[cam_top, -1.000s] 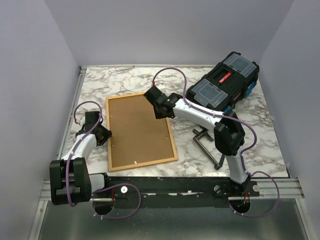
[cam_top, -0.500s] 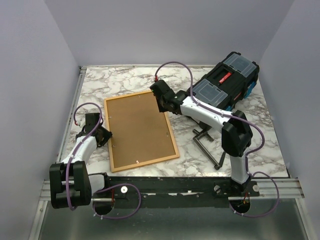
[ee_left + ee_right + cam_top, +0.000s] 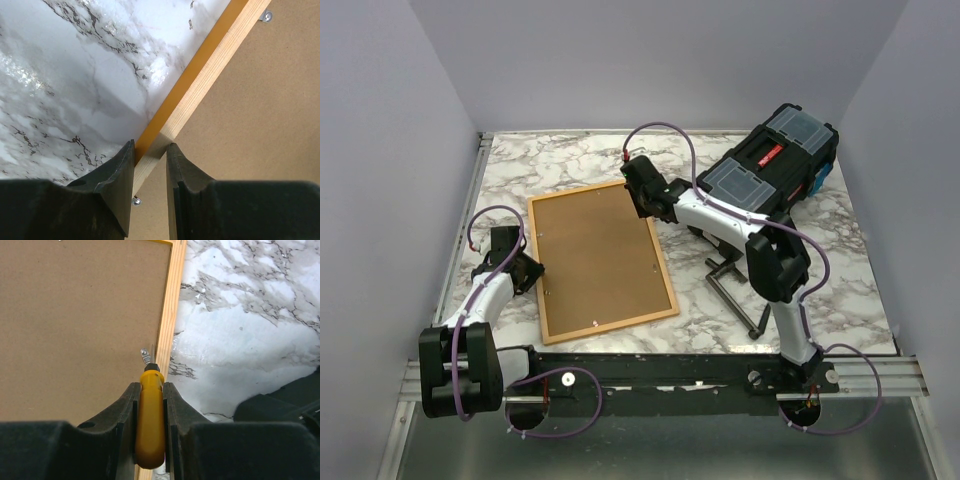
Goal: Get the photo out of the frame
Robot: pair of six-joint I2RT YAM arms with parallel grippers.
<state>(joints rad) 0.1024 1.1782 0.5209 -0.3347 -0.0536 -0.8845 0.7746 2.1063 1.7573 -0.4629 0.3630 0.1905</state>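
Marble table [image 3: 570, 160]: frame [image 3: 654, 255] laid face-down, photo [image 3: 595, 255] brown back up within it. Left rail pinched by left gripper [image 3: 150, 155]. Right rail: yellow screwdriver [image 3: 150, 415] clamped by right gripper [image 3: 150, 390], tip at clip [image 3: 145, 355].

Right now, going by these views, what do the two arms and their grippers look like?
The arms match. The left arm and right arm have white links between bulky black joint housings, and a thin purple cable loops along each. The left gripper and right gripper each have two matte black fingers tapering to blunt tips. No markings are visible.
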